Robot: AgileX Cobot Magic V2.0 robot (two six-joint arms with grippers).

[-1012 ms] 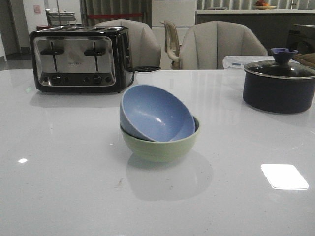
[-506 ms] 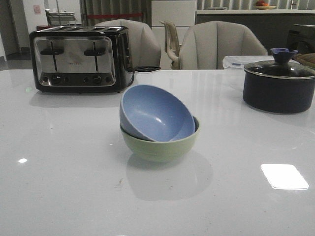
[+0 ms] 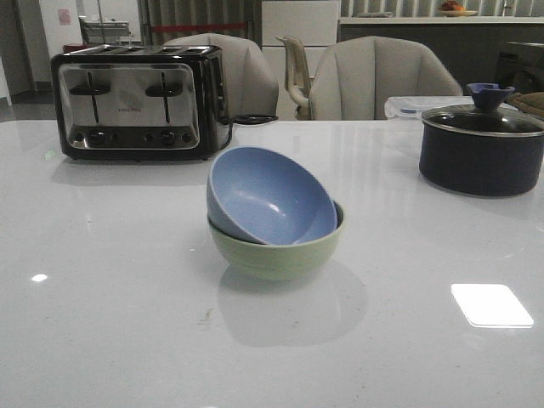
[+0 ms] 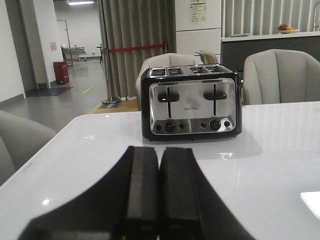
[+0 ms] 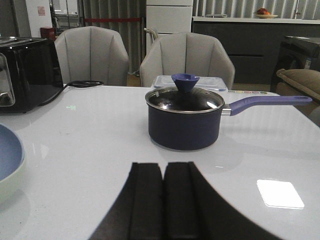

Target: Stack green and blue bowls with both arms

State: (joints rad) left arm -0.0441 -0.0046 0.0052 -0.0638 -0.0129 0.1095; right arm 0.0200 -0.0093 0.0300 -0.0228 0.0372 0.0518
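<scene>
The dusty blue bowl (image 3: 270, 197) sits tilted inside the pale green bowl (image 3: 276, 251) at the middle of the white table, its open side facing the front. An edge of both bowls shows in the right wrist view, the blue one (image 5: 7, 157) above the green rim (image 5: 12, 185). Neither arm shows in the front view. My left gripper (image 4: 159, 152) is shut and empty, low over the table, facing the toaster. My right gripper (image 5: 163, 167) is shut and empty, facing the navy pot, with the bowls off to its side.
A black and chrome toaster (image 3: 136, 102) stands at the back left. A dark navy lidded pot (image 3: 480, 144) with a long handle (image 5: 267, 102) stands at the back right, a plastic container behind it. Grey chairs (image 3: 382, 76) stand beyond the table's far edge.
</scene>
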